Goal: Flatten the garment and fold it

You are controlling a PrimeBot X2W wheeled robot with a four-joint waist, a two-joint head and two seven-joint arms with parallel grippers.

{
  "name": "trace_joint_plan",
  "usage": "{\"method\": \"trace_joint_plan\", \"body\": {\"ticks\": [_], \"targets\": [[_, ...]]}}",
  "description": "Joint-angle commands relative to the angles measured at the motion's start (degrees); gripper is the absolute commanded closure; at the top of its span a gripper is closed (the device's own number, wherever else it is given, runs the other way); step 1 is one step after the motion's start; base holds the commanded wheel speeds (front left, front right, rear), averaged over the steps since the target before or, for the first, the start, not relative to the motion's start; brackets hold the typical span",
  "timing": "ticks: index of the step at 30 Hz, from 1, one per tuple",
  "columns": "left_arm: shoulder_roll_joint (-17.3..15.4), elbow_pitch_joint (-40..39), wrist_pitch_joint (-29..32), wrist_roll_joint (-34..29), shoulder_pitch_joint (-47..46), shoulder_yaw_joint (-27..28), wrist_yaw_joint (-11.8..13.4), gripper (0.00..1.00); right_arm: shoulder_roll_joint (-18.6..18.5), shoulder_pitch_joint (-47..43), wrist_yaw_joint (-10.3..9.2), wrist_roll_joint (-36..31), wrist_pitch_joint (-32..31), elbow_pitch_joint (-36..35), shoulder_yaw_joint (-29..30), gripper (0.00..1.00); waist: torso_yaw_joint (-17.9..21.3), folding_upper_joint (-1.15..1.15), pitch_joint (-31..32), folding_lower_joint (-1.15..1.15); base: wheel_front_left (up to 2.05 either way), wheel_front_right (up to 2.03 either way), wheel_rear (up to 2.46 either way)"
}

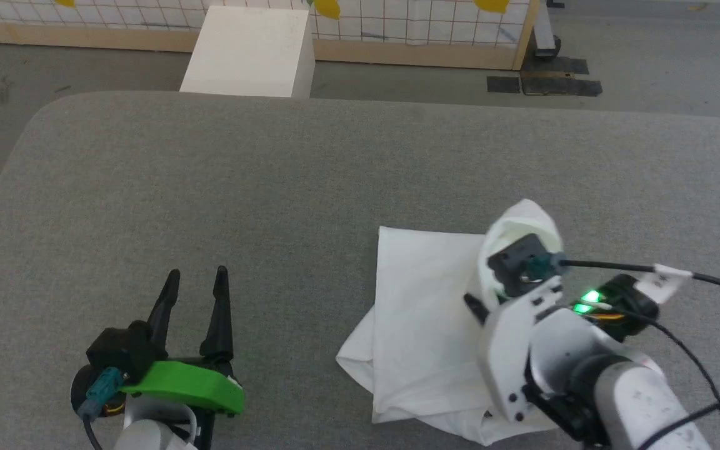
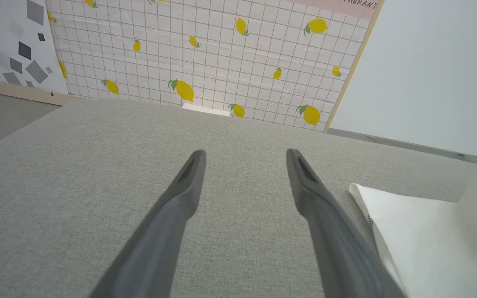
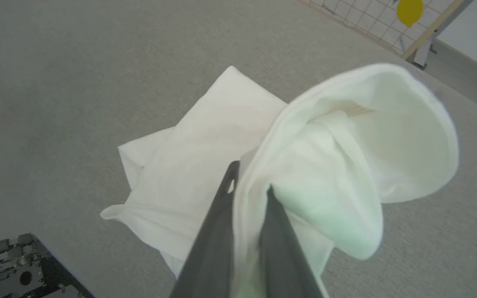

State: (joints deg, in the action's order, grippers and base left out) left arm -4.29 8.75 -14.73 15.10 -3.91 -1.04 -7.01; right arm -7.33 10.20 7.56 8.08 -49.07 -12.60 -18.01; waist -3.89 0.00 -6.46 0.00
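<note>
The garment (image 1: 422,300) lies partly folded on the grey counter (image 1: 260,187) at the robot's right, one fold lifted by the right gripper (image 3: 250,182), whose jaws pinch the cloth, while the left gripper (image 1: 197,275) is well apart, jaws spread.

The left gripper (image 2: 245,153), fingers (image 2: 180,198) spread, points across the grey surface (image 2: 77,186), the garment (image 2: 425,236) just beside.

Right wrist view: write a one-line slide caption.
Right tool shut on a raised fold of the white garment, the rest on the grey surface.
</note>
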Motion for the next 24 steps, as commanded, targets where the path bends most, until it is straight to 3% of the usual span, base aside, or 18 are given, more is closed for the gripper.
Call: {"method": "trace_joint_plan", "body": {"ticks": [1,11,12,13,14,18,24], "targets": [[0.3,0.1,-0.3,-0.4,-1.2,-0.2,-0.3,0.00,0.0,2.2,-0.08,1.1,-0.5,2.2,-2.4,1.00,-1.0,0.00,-0.7,0.00,0.00,0.00,0.00],[0.6,1.1,-0.3,0.1,-2.4,-1.4,-0.4,0.00,1.7,11.5,-0.08,7.5,0.4,20.8,-12.1,1.00,-4.6,0.00,-3.1,0.00,0.00,0.00,0.00],[0.7,1.1,-0.3,0.2,-2.4,-1.4,-0.4,0.00,1.7,12.0,-0.08,8.2,0.5,22.0,-12.8,0.78,-4.7,0.00,-3.2,0.00,0.00,0.00,0.00],[0.7,1.2,-0.3,0.2,-2.4,-1.3,-0.4,0.00,1.8,12.6,-0.08,9.1,0.7,23.2,-13.6,0.33,-4.8,0.00,-3.3,0.00,0.00,0.00,0.00],[0.7,1.2,-0.3,0.2,-2.4,-1.2,-0.4,0.00,1.7,13.1,-0.08,9.6,0.8,24.1,-14.0,0.00,-4.8,0.00,-3.4,0.00,0.00,0.00,0.00],[0.8,1.4,-0.3,0.0,-2.2,-1.0,-0.4,0.00,1.0,15.0,-0.08,11.6,3.2,25.2,-16.6,0.00,-4.7,0.00,-3.1,0.00,0.00,0.00,0.00],[0.8,1.6,-0.3,-0.2,-1.1,-0.4,-0.4,0.00,-0.4,16.2,-0.08,13.8,11.3,20.9,-17.7,0.00,-3.0,0.00,-1.4,0.00,0.00,0.00,0.00]]}}
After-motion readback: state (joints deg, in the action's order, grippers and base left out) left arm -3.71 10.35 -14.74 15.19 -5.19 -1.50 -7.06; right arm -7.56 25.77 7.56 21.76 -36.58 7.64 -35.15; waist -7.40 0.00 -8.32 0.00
